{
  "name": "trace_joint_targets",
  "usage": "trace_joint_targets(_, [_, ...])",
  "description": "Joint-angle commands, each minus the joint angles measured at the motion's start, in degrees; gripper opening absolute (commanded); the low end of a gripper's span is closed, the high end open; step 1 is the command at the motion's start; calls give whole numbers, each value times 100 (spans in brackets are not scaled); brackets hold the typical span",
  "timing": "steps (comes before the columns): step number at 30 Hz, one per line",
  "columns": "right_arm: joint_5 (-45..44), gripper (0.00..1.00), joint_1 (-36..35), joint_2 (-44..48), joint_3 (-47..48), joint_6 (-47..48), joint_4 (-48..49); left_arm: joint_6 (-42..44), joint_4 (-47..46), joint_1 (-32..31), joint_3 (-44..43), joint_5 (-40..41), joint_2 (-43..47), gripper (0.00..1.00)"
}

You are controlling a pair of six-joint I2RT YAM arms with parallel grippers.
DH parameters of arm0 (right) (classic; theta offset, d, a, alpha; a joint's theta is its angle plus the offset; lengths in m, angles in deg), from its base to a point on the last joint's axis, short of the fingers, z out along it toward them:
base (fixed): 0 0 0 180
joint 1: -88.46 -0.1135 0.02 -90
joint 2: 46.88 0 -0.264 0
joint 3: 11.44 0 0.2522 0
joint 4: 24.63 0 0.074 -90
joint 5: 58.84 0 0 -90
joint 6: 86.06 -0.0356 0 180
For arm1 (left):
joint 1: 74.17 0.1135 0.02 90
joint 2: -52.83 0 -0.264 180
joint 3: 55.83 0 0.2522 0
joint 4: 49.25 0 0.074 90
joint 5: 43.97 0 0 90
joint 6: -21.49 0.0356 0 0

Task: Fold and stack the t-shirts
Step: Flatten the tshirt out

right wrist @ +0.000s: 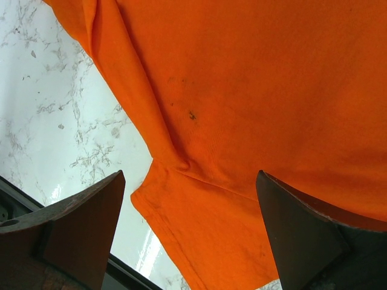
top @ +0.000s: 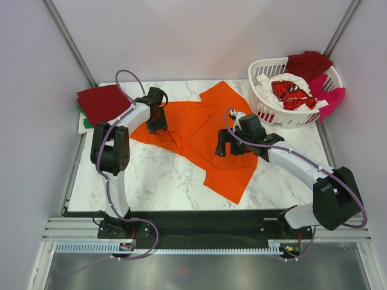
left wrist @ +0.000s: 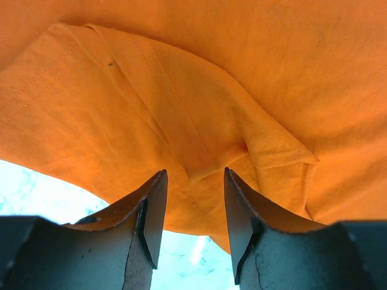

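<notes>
Here, my left pincer (left wrist: pixel 195 172) stands partly apart with nothing clamped, its tips over a creased fold of the plain bright orange cloth t-shirt (top: pixel 205 130). That shirt lies spread across the middle of the white marble table (top: pixel 151 175). My right pincer (right wrist: pixel 190 174) gapes wide above the shirt's near right part. A dark red cloth shirt (top: pixel 100 103) lies at the far left, and a white slatted plastic basket (top: pixel 266 109) sits at the far right.

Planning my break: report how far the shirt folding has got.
Done: a dark red shirt lies folded at far left. In hand: the orange t-shirt is spread out, partly folded, both the left gripper and right gripper open over it. Left: finishing it, plus the shirts heaped in the basket.
</notes>
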Motion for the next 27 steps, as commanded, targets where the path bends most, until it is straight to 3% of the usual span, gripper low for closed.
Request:
trace_joint_targets(1, [-91, 98, -18, 7, -10, 109, 180, -112, -167, -22, -213, -133, -120, 49])
trace_joint_targets(8, [-100, 98, -18, -63, -10, 109, 180, -138, -184, -13, -187, -151, -164, 44])
trace_joint_targets(11, [-109, 98, -18, -81, -2, 118, 189, -138, -211, -13, -205, -151, -199, 36])
trace_joint_targets(19, [-135, 98, -18, -81, -37, 135, 198, -68, -237, -13, -380, -194, -322, 3])
trace_joint_targets(23, [-144, 98, -18, -107, -37, 135, 198, 20, -228, -13, -433, -273, -296, 2])
trace_joint_targets(27, [-197, 98, -18, -90, -28, 153, 189, 108, -149, -13, -302, -326, 317, 2])
